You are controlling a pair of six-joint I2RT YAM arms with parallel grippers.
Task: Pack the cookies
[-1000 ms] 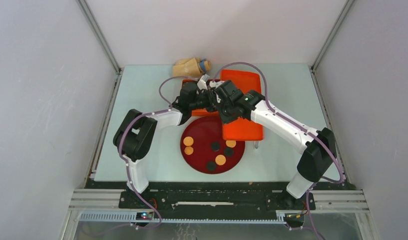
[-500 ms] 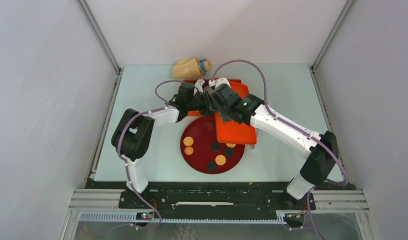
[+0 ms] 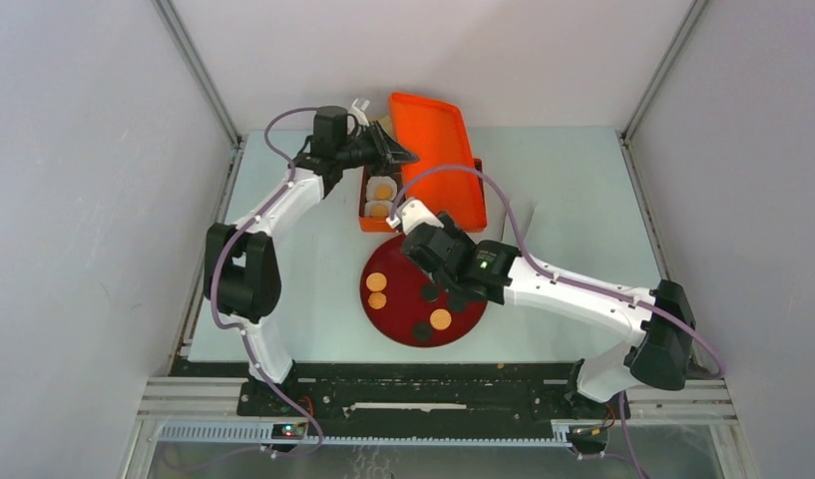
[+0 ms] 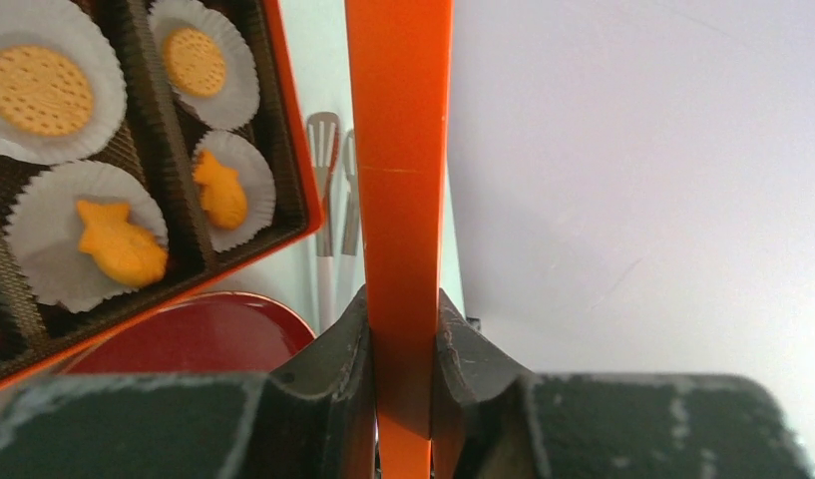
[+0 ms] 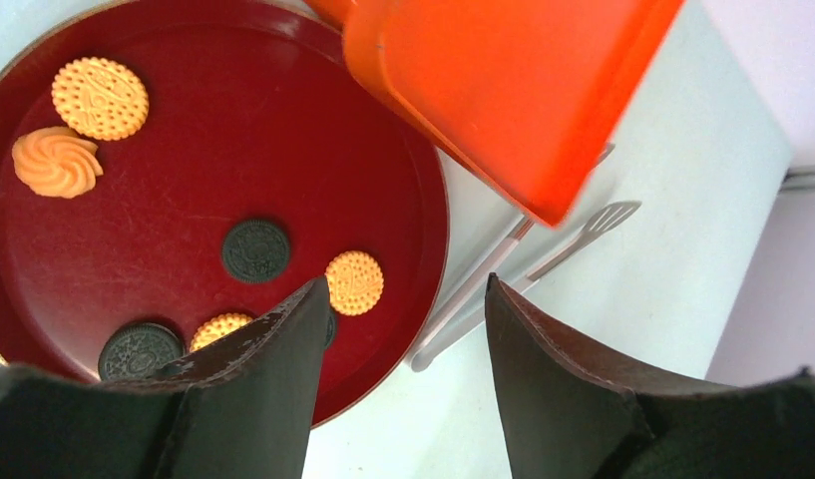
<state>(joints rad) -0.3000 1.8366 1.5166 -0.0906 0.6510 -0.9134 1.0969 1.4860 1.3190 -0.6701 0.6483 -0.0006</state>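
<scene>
Several cookies lie on the red plate [image 3: 398, 261]: tan round ones [image 5: 99, 97], an orange swirl [image 5: 56, 162] and dark ones [image 5: 255, 250]. More cookies [image 4: 119, 239] sit in white paper liners inside the open orange box [image 3: 364, 200]; two are round and two are fish-shaped. My left gripper [image 3: 395, 156] is raised at the back and shut on the edge of the orange lid [image 4: 398, 180], which it holds tilted above the box. My right gripper [image 5: 405, 289] hangs open over the plate's far right rim with nothing between its fingers.
White-handled metal tongs [image 5: 543, 259] lie on the table just right of the plate and the raised lid [image 3: 433, 140]. White enclosure walls close in the table on the left, back and right.
The right gripper has let go of the lid, opened and drawn back over the plate. The left gripper has carried the lid back and to the left, over part of the box.
</scene>
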